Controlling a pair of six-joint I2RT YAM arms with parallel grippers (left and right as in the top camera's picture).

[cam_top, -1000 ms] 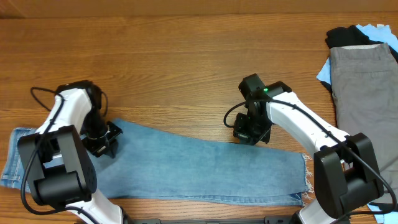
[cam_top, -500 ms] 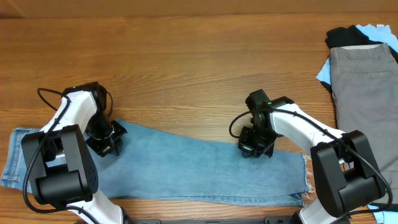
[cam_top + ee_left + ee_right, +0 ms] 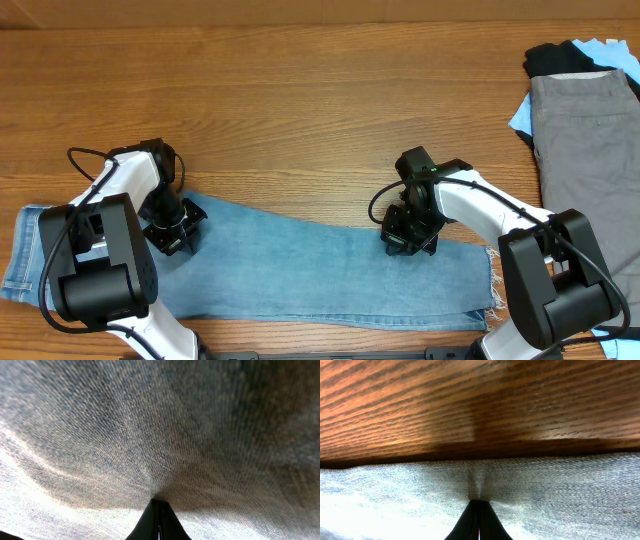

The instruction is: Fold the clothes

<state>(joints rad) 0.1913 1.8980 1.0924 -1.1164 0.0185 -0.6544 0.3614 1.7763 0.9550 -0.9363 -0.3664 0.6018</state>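
Observation:
The clothes are light-blue jeans (image 3: 320, 270) lying flat along the table's front, with the frayed hem (image 3: 492, 285) at the right. My left gripper (image 3: 172, 232) sits on the jeans, in from their far edge, near the left end. In the left wrist view denim (image 3: 150, 425) fills the frame and puckers at the shut gripper (image 3: 159, 504). My right gripper (image 3: 408, 232) rests on the far edge toward the hem. In the right wrist view the denim edge (image 3: 560, 480) meets bare wood, and a crease runs into the shut gripper (image 3: 479, 504).
A pile of other garments lies at the right edge: grey trousers (image 3: 585, 150), a black piece (image 3: 560, 55) and a light-blue cloth (image 3: 520, 118). Bare wooden table (image 3: 300, 100) stretches behind the jeans.
Both grippers have settled onto the jeans, the right one also moving toward the table's front. The jeans lie much as before.

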